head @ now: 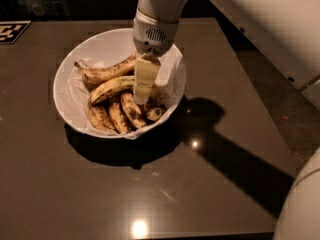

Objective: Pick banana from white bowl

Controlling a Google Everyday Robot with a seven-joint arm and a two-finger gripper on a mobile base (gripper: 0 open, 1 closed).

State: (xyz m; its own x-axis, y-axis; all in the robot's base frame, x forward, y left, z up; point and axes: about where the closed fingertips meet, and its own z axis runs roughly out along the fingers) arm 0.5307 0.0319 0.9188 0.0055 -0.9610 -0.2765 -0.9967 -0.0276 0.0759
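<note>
The white bowl (75, 69) stands on the dark table and holds several bananas. The banana (111, 88), long, curved and the yellowest, lies across the middle of the bowl. A browner long banana (102, 73) lies just behind it. Shorter stubby blotched bananas (120, 115) lie at the front of the bowl. My gripper (142, 98) reaches down from above into the bowl. Its pale fingers (145, 76) stand over the right end of the banana and hide that end.
The dark glossy table (150, 184) reaches around the bowl, with its right edge near the floor (280, 99). A black-and-white marker tag (11, 31) lies at the far left corner. My white arm (270, 29) crosses the upper right.
</note>
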